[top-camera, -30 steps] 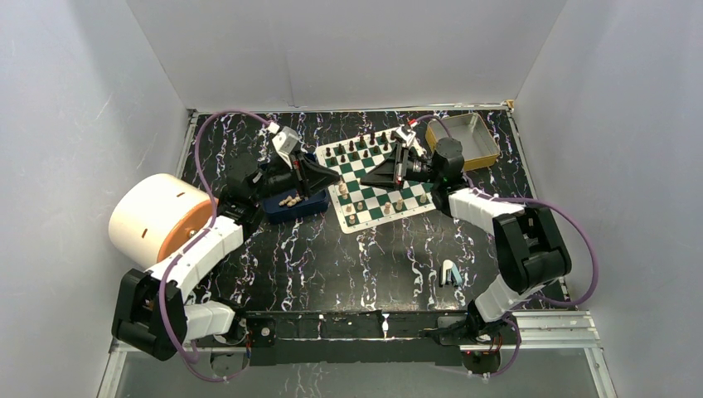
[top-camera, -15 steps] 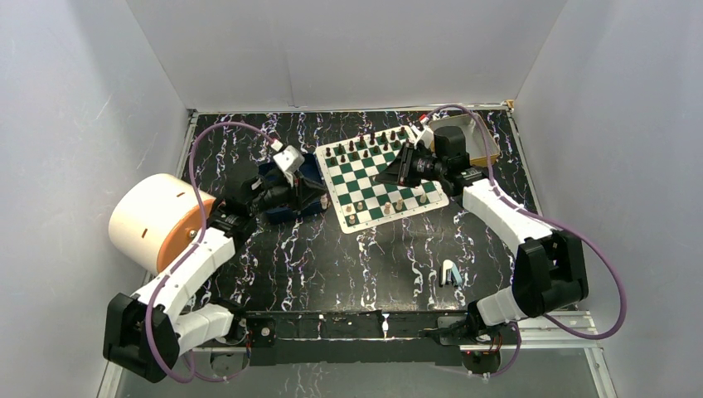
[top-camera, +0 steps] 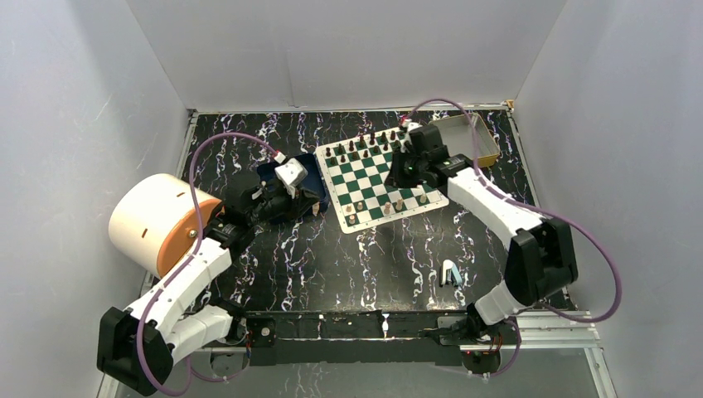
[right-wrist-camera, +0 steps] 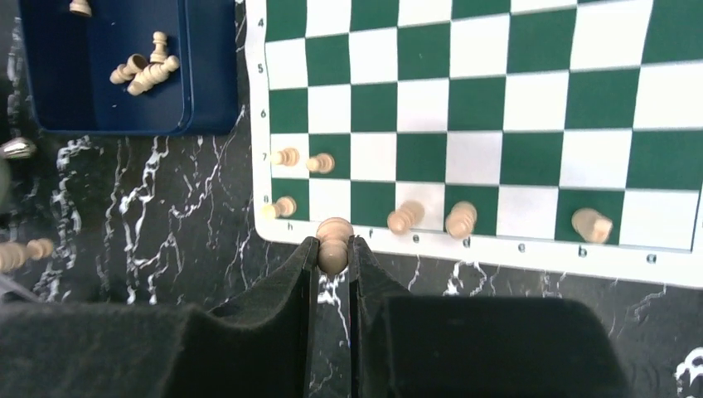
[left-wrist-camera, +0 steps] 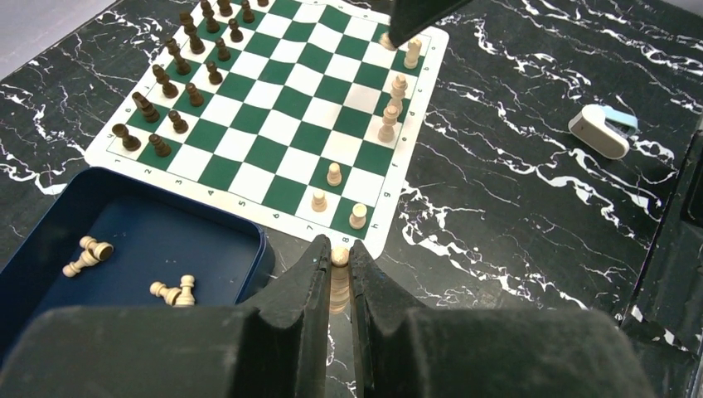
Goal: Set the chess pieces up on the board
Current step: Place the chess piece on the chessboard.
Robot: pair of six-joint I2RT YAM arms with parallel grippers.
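The green-and-white board (top-camera: 375, 172) lies at the back middle of the table. Dark pieces fill its far rows (left-wrist-camera: 178, 75). Several cream chess pieces stand on its near rows (right-wrist-camera: 461, 219), (left-wrist-camera: 334, 174). More cream pieces lie loose in the blue tray (left-wrist-camera: 149, 240), among them a pair (left-wrist-camera: 172, 290) and a cluster (right-wrist-camera: 145, 73). My left gripper (top-camera: 311, 197) (left-wrist-camera: 336, 250) hangs above the tray's right end, shut on a cream piece (left-wrist-camera: 340, 274). Above the board, my right gripper (top-camera: 404, 168) (right-wrist-camera: 333, 245) is shut on another cream piece (right-wrist-camera: 334, 236).
A white and orange cylinder (top-camera: 157, 220) stands at the left beside my left arm. A yellow-rimmed tin (top-camera: 468, 137) sits at the back right behind the board. A small white and blue object (top-camera: 448, 272) (left-wrist-camera: 603, 130) lies near the front right.
My left gripper has moved down toward the blue tray, still shut. My right arm has stretched out and swung toward the board's right side, still shut.
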